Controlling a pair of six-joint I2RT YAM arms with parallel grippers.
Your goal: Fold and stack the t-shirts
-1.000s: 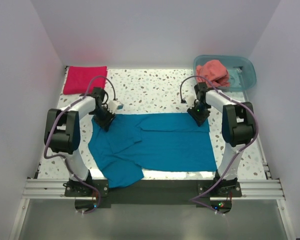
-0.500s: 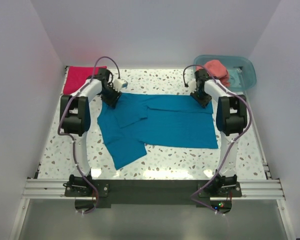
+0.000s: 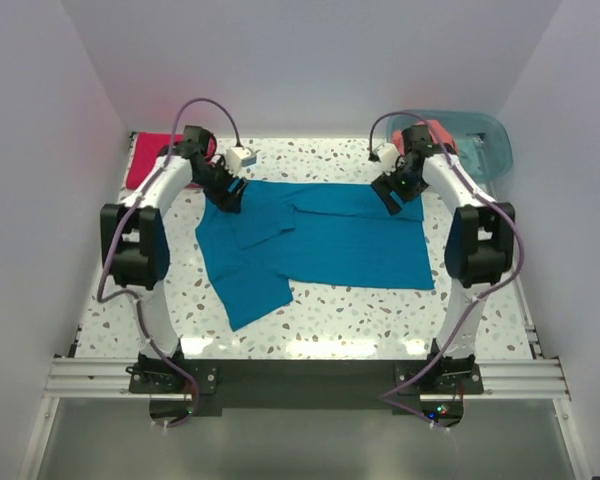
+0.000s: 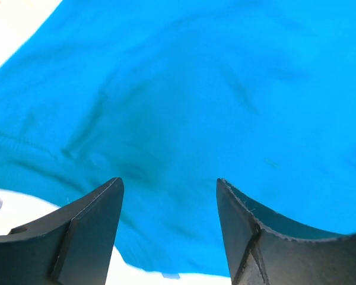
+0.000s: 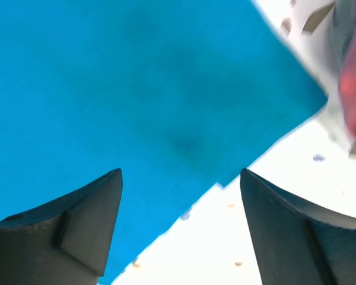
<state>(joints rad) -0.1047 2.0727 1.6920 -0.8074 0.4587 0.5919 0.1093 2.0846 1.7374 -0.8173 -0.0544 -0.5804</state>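
From my remote station I see the teal-blue t-shirt (image 3: pixel 330 245) spread across the speckled table (image 3: pixel 330 320), its left side creased. The left gripper (image 3: pixel 228 190) and right gripper (image 3: pixel 393 192) hang over its far corners, jaws parted, grasping nothing. The crimson-magenta t-shirt (image 3: pixel 143 165) lies far left. The salmon-coral t-shirt (image 3: pixel 443 133) sits in the teal tub (image 3: pixel 488 150).

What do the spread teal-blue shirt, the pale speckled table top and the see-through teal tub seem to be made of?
Spread teal-blue shirt: soft matte cloth, likely knit; it creases and lies limp.
Pale speckled table top: hard, smooth, terrazzo-like; real stone or laminate, unclear.
See-through teal tub: likely plastic; translucent, with a smooth rim.
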